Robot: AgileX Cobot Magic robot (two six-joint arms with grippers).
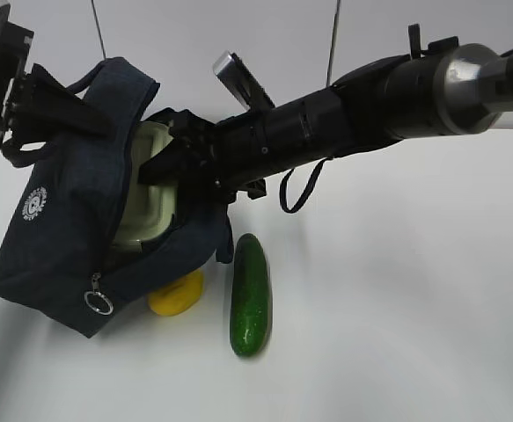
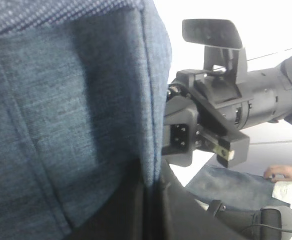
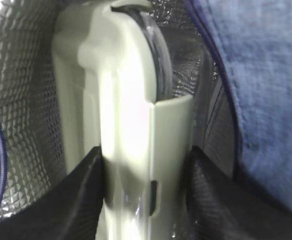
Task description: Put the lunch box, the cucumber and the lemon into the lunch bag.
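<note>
The navy lunch bag is tipped up on the table with its mouth facing right. My left gripper is shut on the bag's upper edge; in the left wrist view its fabric is pinched in the gripper. My right gripper reaches into the mouth, shut on the lunch box. The box's sage-green lid stands on edge between the fingers against the silver lining. The cucumber lies on the table. The lemon is half hidden under the bag.
A zipper ring pull hangs at the bag's lower front corner. The right arm stretches in from the upper right, with a black strap loop dangling below it. White tabletop spreads to the right of the cucumber.
</note>
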